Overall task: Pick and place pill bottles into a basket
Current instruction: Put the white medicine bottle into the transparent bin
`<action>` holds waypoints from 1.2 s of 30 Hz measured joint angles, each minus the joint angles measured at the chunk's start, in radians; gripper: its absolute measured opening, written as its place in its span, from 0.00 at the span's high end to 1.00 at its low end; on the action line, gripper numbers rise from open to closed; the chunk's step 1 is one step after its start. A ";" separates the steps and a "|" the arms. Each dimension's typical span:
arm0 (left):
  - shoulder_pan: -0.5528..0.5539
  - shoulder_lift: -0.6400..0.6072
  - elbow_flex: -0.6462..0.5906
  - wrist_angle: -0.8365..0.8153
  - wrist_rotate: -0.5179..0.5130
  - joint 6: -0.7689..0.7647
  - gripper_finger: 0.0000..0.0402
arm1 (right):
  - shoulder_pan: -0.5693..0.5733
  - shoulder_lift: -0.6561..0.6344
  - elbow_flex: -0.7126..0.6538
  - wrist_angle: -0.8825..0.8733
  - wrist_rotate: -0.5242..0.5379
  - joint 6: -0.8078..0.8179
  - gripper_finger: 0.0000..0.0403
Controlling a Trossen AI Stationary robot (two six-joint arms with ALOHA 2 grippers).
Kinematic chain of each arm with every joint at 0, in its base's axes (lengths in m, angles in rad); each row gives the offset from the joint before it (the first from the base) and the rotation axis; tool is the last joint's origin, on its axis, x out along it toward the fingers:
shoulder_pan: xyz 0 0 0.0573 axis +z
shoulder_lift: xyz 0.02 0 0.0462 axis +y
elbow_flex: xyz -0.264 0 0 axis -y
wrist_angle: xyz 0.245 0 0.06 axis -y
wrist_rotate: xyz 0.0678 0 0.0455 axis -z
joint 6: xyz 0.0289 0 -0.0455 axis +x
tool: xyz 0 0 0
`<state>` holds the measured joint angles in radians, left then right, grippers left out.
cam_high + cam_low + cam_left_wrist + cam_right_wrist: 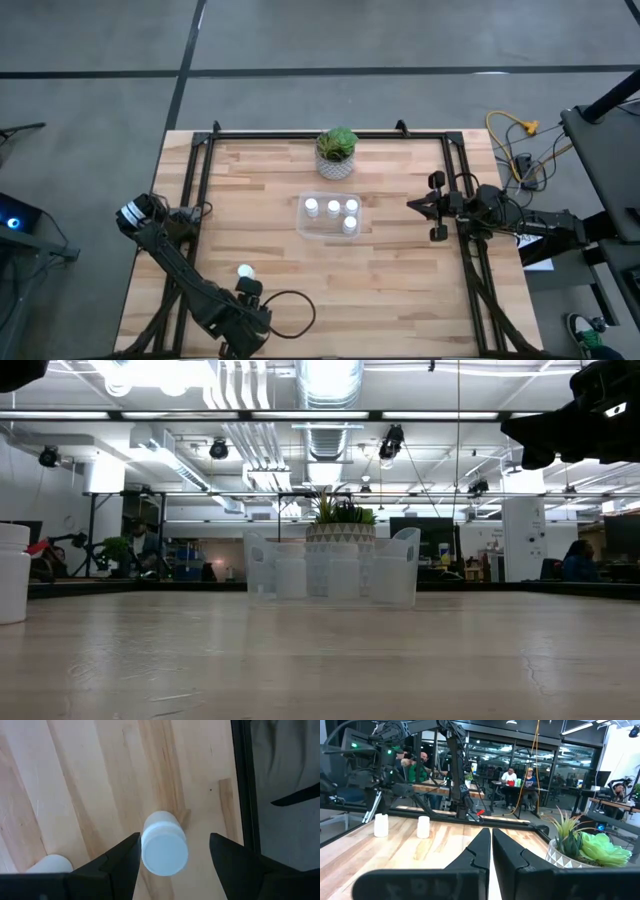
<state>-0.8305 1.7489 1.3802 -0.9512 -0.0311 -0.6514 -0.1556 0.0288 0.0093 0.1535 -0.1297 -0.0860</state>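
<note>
The clear tray lies at the table's middle with several white pill bottles upright in it; it also shows in the low view. Two more bottles stand upright on the wood at the near left. My left gripper points down over one of them, open, a finger on either side of its cap. The other bottle stands close beside it. In the high view one bottle shows just beyond my left gripper. My right gripper is shut and empty, level, right of the tray. My left gripper comes at the bottle from above, fingers pointing down. One fingertip is right against the edge of the cap; I cannot tell whether it touches. The other fingertip stands clear of it. The bottle stands upright on the table.
A white pot with a green plant stands just beyond the tray's far side. Black frame rails run along the table's left, right and far edges. Bare wood lies between the tray and the near-left bottles.
</note>
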 joint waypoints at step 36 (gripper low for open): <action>-0.001 -0.001 -0.137 0.086 0.001 -0.049 0.46 | 0.000 0.000 0.000 0.000 0.000 0.000 0.98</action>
<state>-0.8314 1.7477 1.2434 -0.8654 -0.0303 -0.7006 -0.1558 0.0288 0.0097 0.1539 -0.1299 -0.0860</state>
